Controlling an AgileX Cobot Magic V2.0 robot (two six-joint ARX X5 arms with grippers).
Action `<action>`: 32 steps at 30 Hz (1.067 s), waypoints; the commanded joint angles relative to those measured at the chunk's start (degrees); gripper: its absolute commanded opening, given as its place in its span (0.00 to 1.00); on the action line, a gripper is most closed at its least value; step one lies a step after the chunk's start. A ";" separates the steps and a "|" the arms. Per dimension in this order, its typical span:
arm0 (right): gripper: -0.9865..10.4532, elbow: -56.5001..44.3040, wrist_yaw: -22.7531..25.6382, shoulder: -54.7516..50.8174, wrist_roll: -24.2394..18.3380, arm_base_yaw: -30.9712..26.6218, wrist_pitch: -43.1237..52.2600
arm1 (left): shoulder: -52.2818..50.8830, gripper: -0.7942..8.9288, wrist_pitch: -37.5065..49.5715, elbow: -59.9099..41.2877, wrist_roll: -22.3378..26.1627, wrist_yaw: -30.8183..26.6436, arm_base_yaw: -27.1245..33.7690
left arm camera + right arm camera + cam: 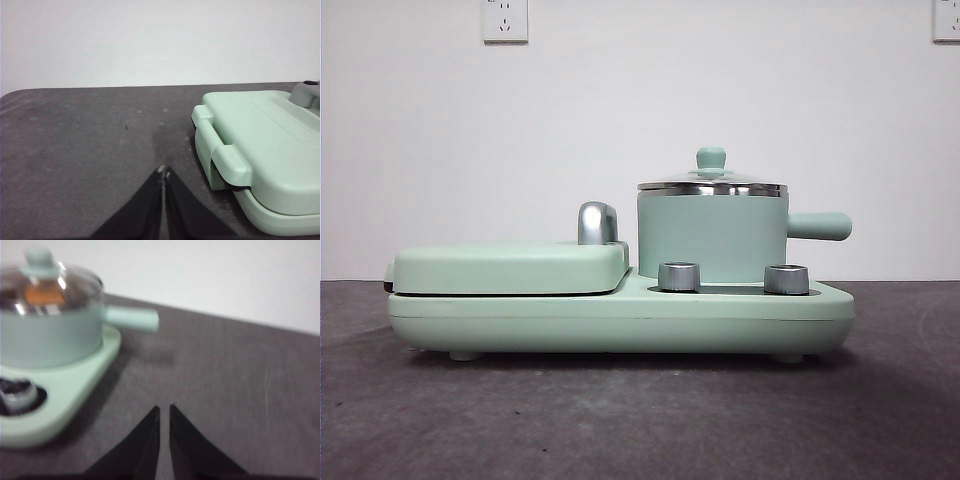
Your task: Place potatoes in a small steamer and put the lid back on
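Note:
The small steamer (712,235) is a mint-green pot with a stubby side handle, standing on the right half of the green appliance base (620,320). The glass lid (711,183) with its green knob sits closed on the pot. Through the glass in the right wrist view, an orange patch of the potato (44,294) shows inside the small steamer (47,337). My right gripper (164,408) is shut and empty over bare table, apart from the pot's handle side. My left gripper (164,171) is shut and empty over the table beside the griddle end.
A flat mint-green griddle (510,268) with a chrome handle (597,222) occupies the base's left half; its end latch (222,155) lies near my left gripper. Two chrome knobs (679,277) front the pot. The dark table (620,420) spreads around the appliance.

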 commanded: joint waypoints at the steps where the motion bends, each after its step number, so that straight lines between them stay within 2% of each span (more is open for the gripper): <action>1: 0.11 -4.37 0.04 -3.04 2.69 -0.61 4.61 | -0.02 0.09 0.68 -1.11 0.17 -0.11 0.11; 6: 0.11 -7.39 0.13 -10.25 3.39 -0.68 0.28 | -0.02 0.09 0.72 -1.11 0.17 -0.11 0.11; 32: 0.11 -7.37 0.04 -9.86 3.63 -0.68 0.63 | -0.02 0.09 1.53 -1.11 0.17 -0.11 0.11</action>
